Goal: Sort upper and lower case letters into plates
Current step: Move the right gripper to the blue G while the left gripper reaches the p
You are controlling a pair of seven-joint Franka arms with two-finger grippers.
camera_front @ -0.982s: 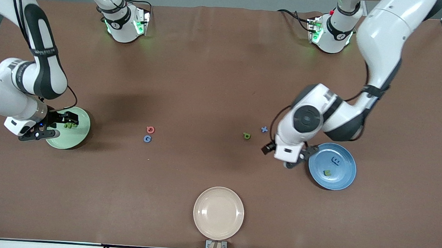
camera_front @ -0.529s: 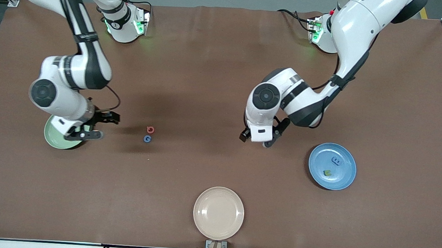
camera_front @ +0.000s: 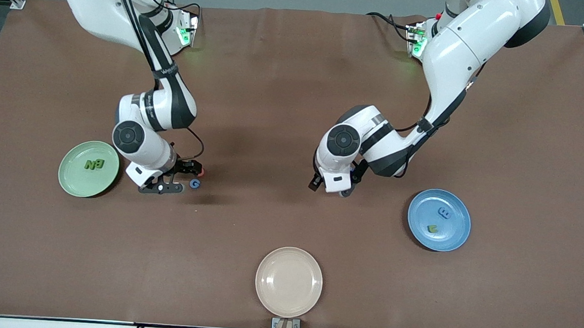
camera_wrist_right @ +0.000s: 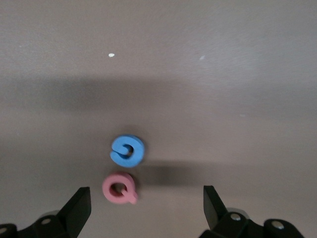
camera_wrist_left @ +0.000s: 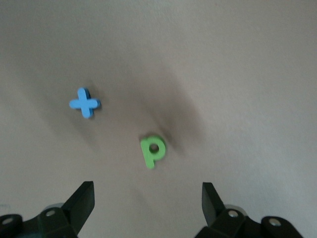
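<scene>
Right gripper (camera_front: pixel 183 177) low over table (camera_front: pixel 275 107) between green plate (camera_front: pixel 75 183) and table centre, fingers (camera_wrist_right: pixel 77 206) spread wide, nothing between them. Blue G (camera_wrist_right: pixel 127 150) and red Q (camera_wrist_right: pixel 119 188) flat on table under it, nearly touching; G also seen at (camera_front: pixel 195 183), Q (camera_front: pixel 204 171) mostly hidden by gripper in front view, G nearer front camera than Q.

Left gripper (camera_front: pixel 332 186) low over table toward blue plate (camera_front: pixel 457 235), fingers (camera_wrist_left: pixel 81 203) likewise spread wide, empty. Green p (camera_wrist_left: pixel 152 151) and blue x (camera_wrist_left: pixel 84 103) flat on table in its wrist view, apart from each other, p closer to the fingers; both hidden by the arm in front view.

Green plate at right arm's end of table, holding green B (camera_front: pixel 99 164) and green N (camera_front: pixel 89 165) side by side, touching or nearly so. Blue plate at left arm's end, holding one blue letter (camera_front: pixel 443 212), shape not legible, and one green letter (camera_front: pixel 433 228), a u or n shape, lying nearer front camera, well apart from the blue one.

Cream plate (camera_front: pixel 289 282) near table edge closest to front camera, midway between the two arms' ends, with no letters on it.
</scene>
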